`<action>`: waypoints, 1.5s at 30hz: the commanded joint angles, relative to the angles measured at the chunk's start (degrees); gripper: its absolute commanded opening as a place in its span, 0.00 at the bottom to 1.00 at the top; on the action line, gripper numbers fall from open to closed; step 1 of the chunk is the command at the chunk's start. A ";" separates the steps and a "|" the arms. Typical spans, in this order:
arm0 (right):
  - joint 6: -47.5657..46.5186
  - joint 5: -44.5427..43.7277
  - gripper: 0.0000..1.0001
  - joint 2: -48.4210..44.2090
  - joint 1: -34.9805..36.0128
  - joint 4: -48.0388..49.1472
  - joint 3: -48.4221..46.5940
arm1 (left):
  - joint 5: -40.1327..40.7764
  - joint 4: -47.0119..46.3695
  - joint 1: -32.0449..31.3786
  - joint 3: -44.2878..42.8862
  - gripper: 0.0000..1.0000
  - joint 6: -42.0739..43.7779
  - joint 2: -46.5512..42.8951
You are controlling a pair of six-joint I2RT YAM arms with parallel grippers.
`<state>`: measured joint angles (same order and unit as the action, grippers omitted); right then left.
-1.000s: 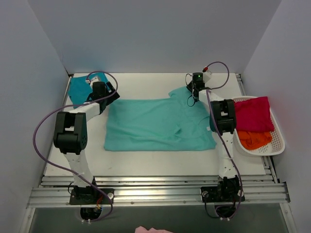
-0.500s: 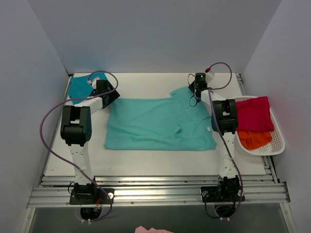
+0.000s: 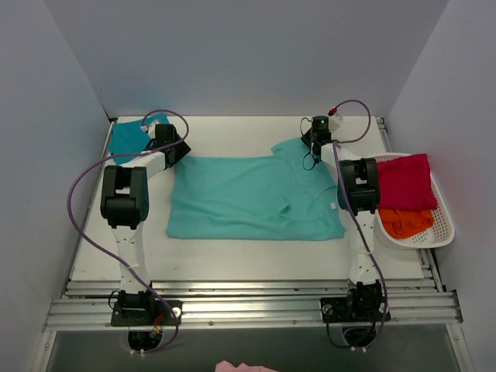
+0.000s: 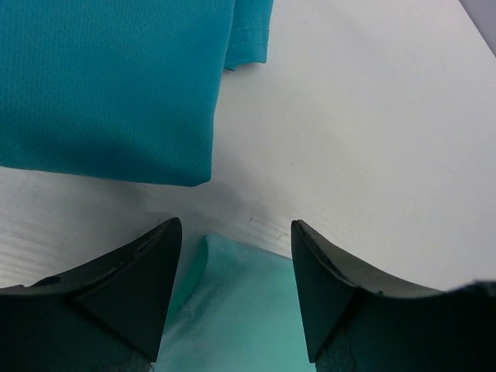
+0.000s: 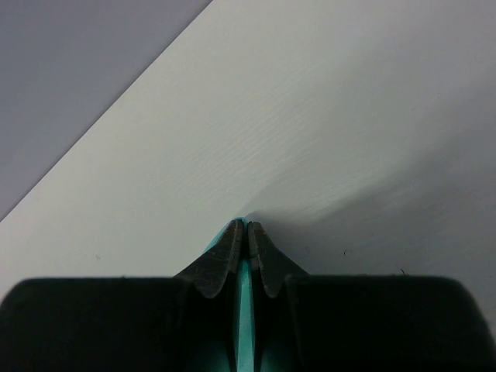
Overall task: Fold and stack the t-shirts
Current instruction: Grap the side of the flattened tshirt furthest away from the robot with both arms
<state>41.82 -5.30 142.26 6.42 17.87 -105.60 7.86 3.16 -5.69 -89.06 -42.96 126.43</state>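
The right gripper (image 5: 246, 229) has its two fingers pressed tight together, and a thin strip of the mint-green shirt (image 3: 248, 198) is pinched between them. In the right wrist view only that sliver of green shows. The black fingers cover the rest of the shirt, and past them there is just white table (image 5: 325, 116). From above, this gripper is at the far right corner of the shirt, but its tips are too small and dark to make out there.

The left gripper (image 4: 234, 225) has its fingers spread wide apart and holds nothing. The far left corner of the mint-green shirt lies between them, low in the left wrist view and cut off by the bottom edge. I cannot tell if the fingers touch the cloth.

Just past that corner is a strip of bare table, and then the teal-blue shirt (image 4: 108, 85). It lies flat with a stitched hem at one edge, and it runs off the top and left of the picture. From above it sits in the far left corner of the table — partly hidden by the left arm and its purple cable (image 3: 77, 194).

The mint-green shirt is spread out in the middle of the table between the two arms. The right arm covers part of its right edge.

At the table's right side sits a white basket (image 3: 442, 236) with a red cloth (image 3: 407, 182) and an orange cloth (image 3: 404, 222) in it.
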 commanded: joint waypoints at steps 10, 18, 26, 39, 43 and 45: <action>-0.69 -0.32 0.00 -0.14 -0.53 -6.00 2.15 | -2.23 1.41 -0.37 -2.44 0.29 -0.90 3.38; -1.04 -0.24 0.00 -2.59 -0.61 -6.01 3.73 | -2.32 1.24 -0.19 -2.26 0.02 -1.25 2.77; -1.22 -0.50 0.00 -10.06 -0.44 -4.16 8.22 | -2.23 -0.26 -0.11 -0.51 0.02 0.77 -1.53; -1.57 -0.94 0.00 -16.74 0.44 -3.54 12.78 | -2.23 -2.19 -0.11 4.41 0.02 3.58 -8.65; -1.83 -1.47 0.00 -20.16 0.79 -3.54 14.81 | -1.71 -2.19 -0.02 6.61 0.02 4.11 -11.20; -1.83 -1.90 0.00 -21.40 1.05 -3.63 16.21 | -1.71 -2.19 -0.02 7.93 0.02 4.11 -12.61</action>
<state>40.71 -5.52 126.72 6.85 14.61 -90.83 5.72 2.79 -5.85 -82.56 -40.16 118.34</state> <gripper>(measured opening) 0.008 0.037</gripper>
